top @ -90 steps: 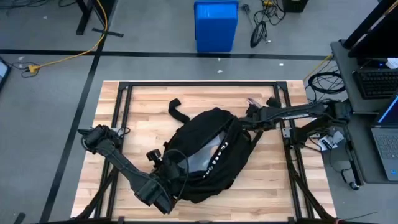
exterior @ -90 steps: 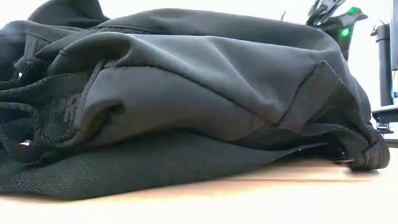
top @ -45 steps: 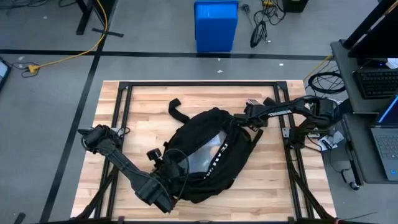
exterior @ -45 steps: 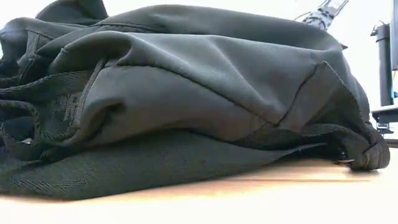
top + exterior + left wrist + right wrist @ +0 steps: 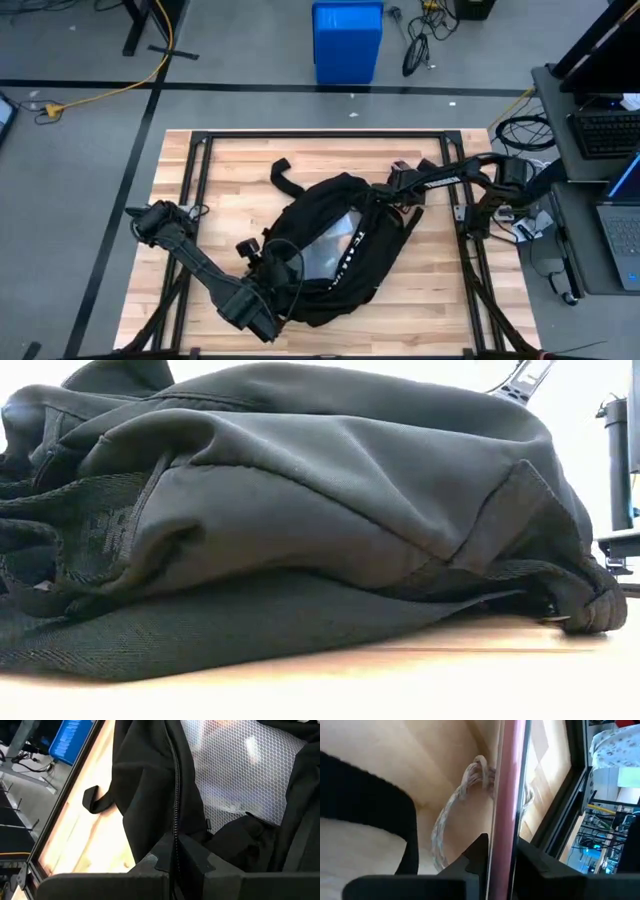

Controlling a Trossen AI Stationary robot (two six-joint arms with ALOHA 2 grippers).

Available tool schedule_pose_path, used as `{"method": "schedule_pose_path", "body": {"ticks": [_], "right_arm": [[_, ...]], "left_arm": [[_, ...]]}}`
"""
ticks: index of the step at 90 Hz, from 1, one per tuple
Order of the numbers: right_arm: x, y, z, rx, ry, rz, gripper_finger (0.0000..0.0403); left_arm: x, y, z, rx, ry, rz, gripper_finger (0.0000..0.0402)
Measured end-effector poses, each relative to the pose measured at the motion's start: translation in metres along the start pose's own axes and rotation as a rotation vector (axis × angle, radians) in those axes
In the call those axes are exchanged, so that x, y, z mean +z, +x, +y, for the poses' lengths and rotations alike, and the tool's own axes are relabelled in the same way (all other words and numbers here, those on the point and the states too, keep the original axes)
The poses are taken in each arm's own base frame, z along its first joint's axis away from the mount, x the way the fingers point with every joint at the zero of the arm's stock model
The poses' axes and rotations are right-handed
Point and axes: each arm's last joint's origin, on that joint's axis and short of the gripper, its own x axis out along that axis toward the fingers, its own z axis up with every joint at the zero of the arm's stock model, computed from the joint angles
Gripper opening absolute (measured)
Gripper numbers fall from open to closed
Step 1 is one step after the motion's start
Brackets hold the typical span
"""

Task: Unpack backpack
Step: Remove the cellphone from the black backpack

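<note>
Since a second ago the right gripper [image 5: 392, 180] has crept along the far corner of the large black soft fabric backpack [image 5: 330, 245] toward its middle, while the left gripper [image 5: 268, 268] has kept its place at the pack's near edge. The right wrist view shows those fingers closed on a thin pinkish strip [image 5: 506, 795], seemingly something drawn from the backpack; beside it lies a pale braided cord [image 5: 451, 815]. The left fingers are pinched on the black zipper seam [image 5: 174, 820] beside a white mesh pocket [image 5: 240, 775]. The backpack lies flat in the middle of the pale wooden tabletop [image 5: 180, 200], lettering upward, a black strap [image 5: 283, 175] curling off its far side. To do this well, the left gripper should probably hold the opening steady while the right lifts slowly, so the fabric does not drag along. Beyond the backpack stand a blue plastic bin [image 5: 347, 40] on grey floor, and a desk with laptop [image 5: 625, 225].
</note>
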Motion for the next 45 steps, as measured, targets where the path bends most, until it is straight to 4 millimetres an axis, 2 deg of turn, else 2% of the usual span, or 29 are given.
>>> {"method": "schedule_pose_path", "body": {"ticks": [45], "right_arm": [[-0.0085, 0.0021, -0.0023, -0.02, -0.029, 0.061, 0.0048]], "left_arm": [[0.0088, 0.0079, 0.0015, -0.004, -0.048, -0.001, 0.0008]]}}
